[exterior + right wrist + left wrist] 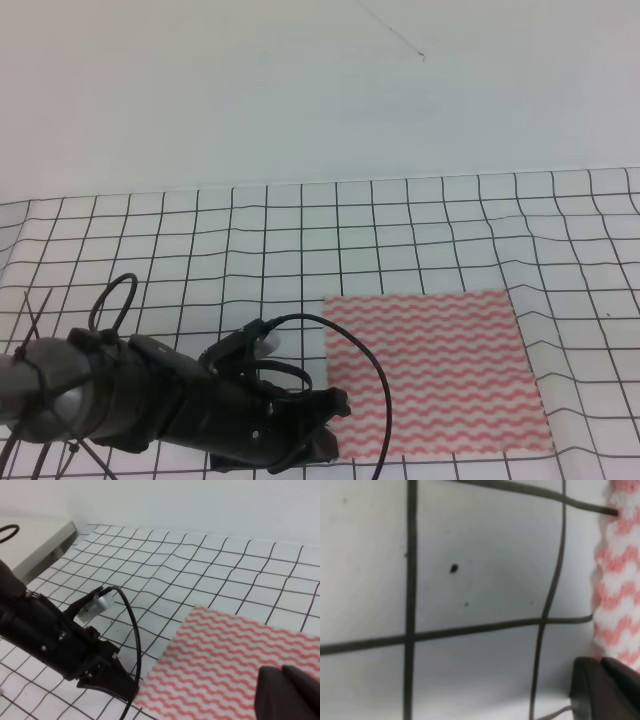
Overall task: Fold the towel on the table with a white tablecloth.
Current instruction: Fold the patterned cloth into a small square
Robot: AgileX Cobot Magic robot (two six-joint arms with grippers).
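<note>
Currently the towel (432,372) lies flat and unfolded on the white tablecloth (300,230), right of centre in the high view, edges roughly square to the black grid. Red-pink and white wavy stripes run across it. No creases or lifted corners visible. The tablecloth covers the table (60,240) and shows some ripples, mostly toward the right side and far edge.

Left gripper (325,425) is low at the towel's near-left corner, arm body lying across the bottom-left of the high view, black cable (375,375) arcing over it and across the towel's left edge. Right wrist view shows the same gripper tip (117,685) at the towel's corner (145,690), down by the cloth; whether it touches the towel cannot be told. Jaw state: cannot tell, fingers are dark and merge together in both views.

Left wrist view: close on grid lines, towel's striped edge (617,580) along the right margin, one dark finger (602,690) in the bottom-right corner just beside that edge.

Right gripper: only a dark blurred piece (287,692) at the bottom-right of its own wrist view, above the towel. Open or closed cannot be told. It is out of frame in the high view.
</note>
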